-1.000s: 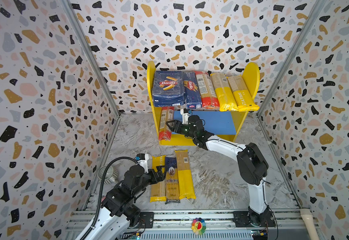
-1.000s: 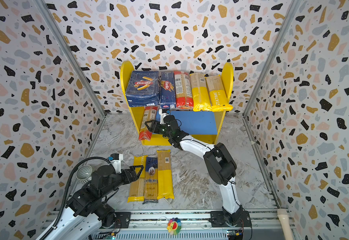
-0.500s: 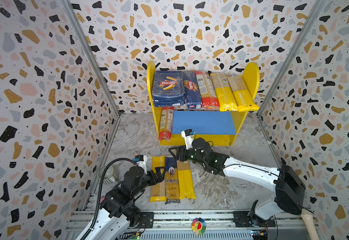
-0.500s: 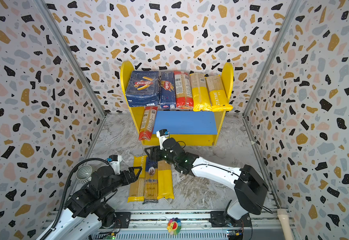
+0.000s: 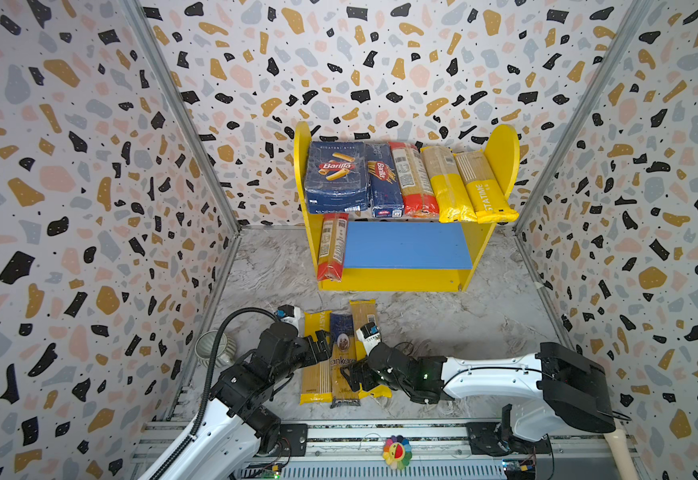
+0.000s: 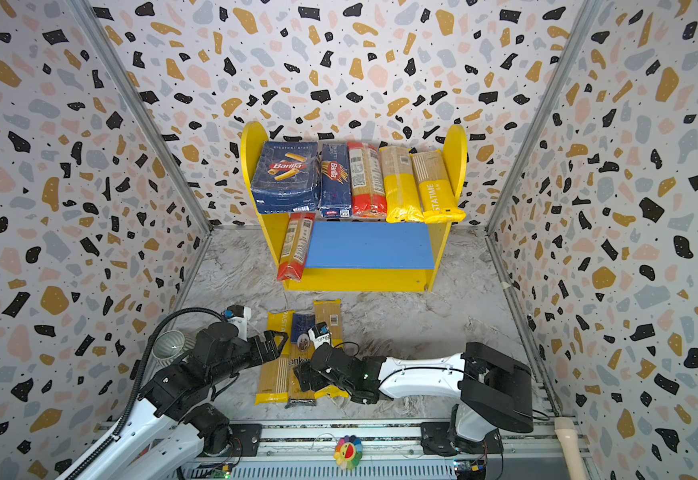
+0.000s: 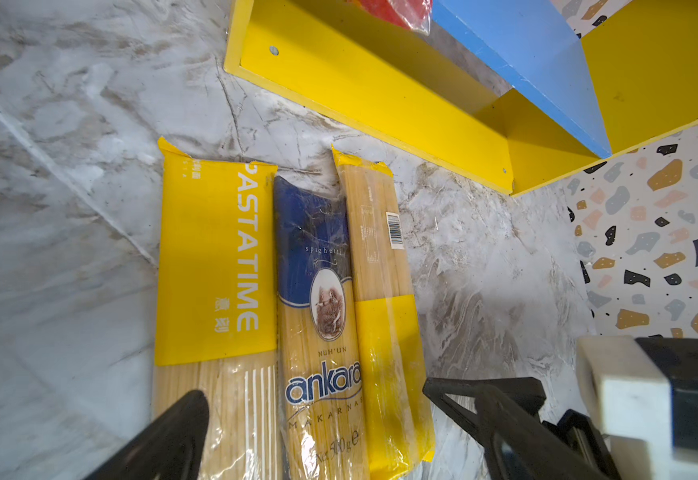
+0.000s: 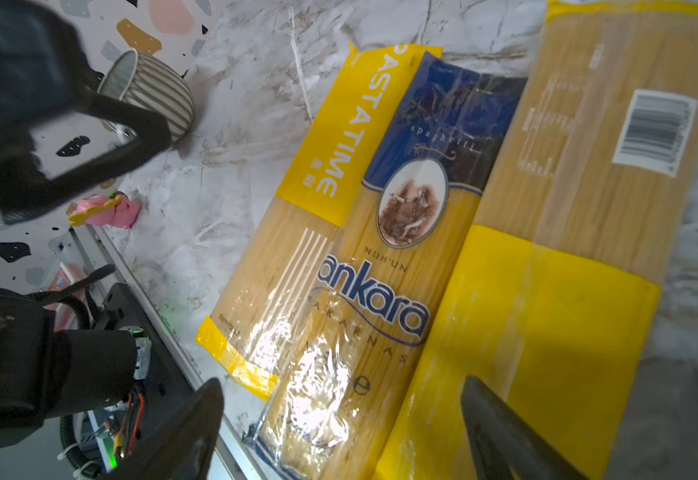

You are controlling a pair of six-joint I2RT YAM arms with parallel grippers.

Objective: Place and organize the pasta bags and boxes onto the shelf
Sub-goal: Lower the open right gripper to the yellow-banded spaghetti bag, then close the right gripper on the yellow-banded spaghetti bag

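3 bags point(image 5: 316, 374) lie side by side on the floor point(image 5: 442, 332), before the shelf point(image 5: 393, 279). Both the right gripper point(image 8: 343, 395), above the ankara bag point(image 8: 374, 299), and the left gripper point(image 7: 316, 392) gape empty. The right should straddle 1 bag only, clear of neighbours, then close.

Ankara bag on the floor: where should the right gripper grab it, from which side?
Probably across its narrow width near the robot-side end, coming straight down. The ankara bag lies flat, wedged between the PASTATIME bag and a plain yellow bag, so its long edges are blocked. The open right gripper hangs over that end.
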